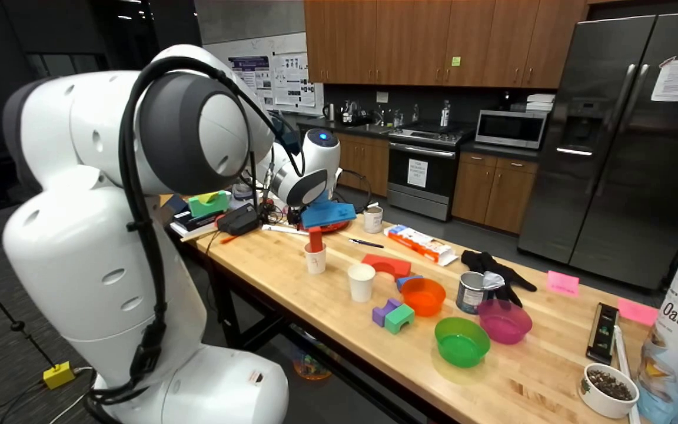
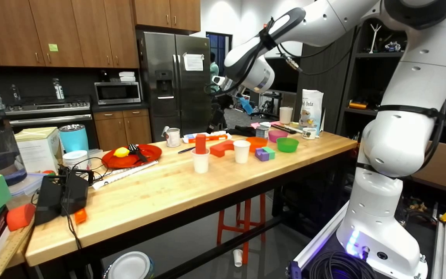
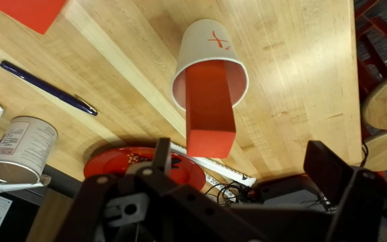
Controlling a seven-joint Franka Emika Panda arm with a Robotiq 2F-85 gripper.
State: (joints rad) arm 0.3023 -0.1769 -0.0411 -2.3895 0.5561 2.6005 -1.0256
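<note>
Inside tapered cup (image 3: 202,47), jutting oblong block (image 3: 210,111), woodgrain tabletop (image 3: 291,101)

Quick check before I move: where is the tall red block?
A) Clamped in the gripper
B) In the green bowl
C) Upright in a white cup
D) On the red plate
C: the wrist view shows the red block sticking up out of the white cup, with the open gripper not clamping it.
</note>
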